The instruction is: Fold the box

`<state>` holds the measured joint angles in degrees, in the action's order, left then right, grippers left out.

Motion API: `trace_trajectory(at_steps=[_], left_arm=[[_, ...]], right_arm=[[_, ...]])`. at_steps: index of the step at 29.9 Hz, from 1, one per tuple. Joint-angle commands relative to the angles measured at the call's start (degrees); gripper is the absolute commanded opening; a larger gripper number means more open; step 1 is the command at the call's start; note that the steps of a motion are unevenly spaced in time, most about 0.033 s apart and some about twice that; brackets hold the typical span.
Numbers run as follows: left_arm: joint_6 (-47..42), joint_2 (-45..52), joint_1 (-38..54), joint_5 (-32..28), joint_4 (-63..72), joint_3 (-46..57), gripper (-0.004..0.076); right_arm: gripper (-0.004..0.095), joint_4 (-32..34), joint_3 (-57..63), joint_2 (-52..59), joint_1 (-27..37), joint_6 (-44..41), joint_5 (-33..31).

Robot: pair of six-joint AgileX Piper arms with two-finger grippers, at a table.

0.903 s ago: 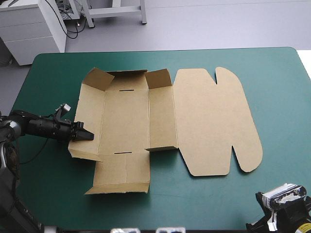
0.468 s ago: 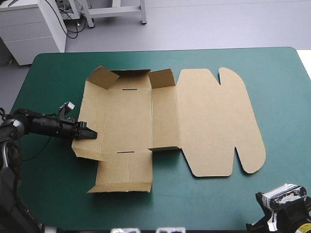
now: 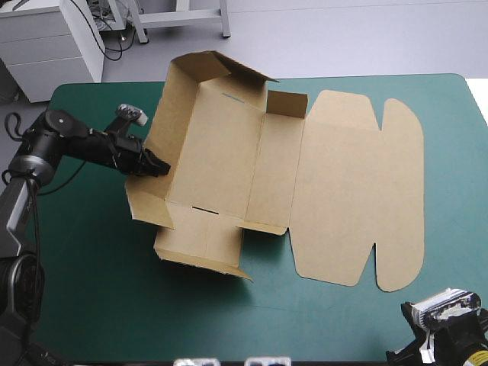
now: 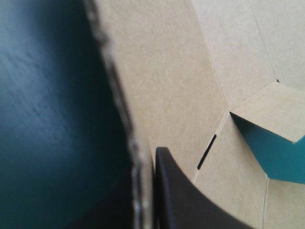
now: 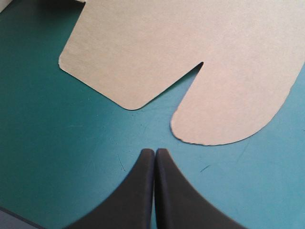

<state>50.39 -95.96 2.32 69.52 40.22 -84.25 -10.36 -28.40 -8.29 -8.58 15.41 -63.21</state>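
Left hand (image 3: 158, 165) clamped on raised side wall of box (image 3: 335, 191), left side lifted off table (image 3: 91, 259). Right hand (image 5: 155, 155) pressed together, empty, just short of rounded lid flaps of box.

Bright, even light falls from overhead in the high view, without glare. The box (image 3: 221, 160) throws only a thin, soft shadow on the teal-green bench (image 3: 91, 267) toward 7 o'clock. In the left wrist view, the bench outside the raised wall lies in deep shade.
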Motion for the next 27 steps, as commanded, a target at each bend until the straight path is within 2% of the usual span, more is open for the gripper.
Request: trace_trajectory(at_steps=[1,5,9,20,24,27], left_arm=[[-3.6,4.2,-7.2,4.4,-8.5,-11.5,-0.0008],[-6.4,4.2,-15.1,3.7,-20.7,-21.9,-0.0008],[-6.4,3.6,-22.4,1.6,-30.9,-28.0,-0.0008],[-6.4,0.3,-37.3,-8.7,-57.3,-28.8,-0.0008],[-6.6,-1.4,-40.5,-11.8,-62.2,-28.8,-0.0008],[-7.8,-2.1,-41.5,-16.8,-65.3,-28.8,-0.0008]], right_arm=[[-0.0014,-0.6,-1.6,-0.7,0.1,-0.1,3.4],[-0.0014,-0.6,-1.6,-0.7,0.1,-0.1,3.4],[-0.0014,-0.6,-1.6,-0.7,0.1,-0.1,3.4],[-0.0014,-0.6,-1.6,-0.7,0.1,-0.1,3.4],[-0.0014,-0.6,-1.6,-0.7,0.1,-0.1,3.4],[-0.0014,-0.6,-1.6,-0.7,0.1,-0.3,3.4]])
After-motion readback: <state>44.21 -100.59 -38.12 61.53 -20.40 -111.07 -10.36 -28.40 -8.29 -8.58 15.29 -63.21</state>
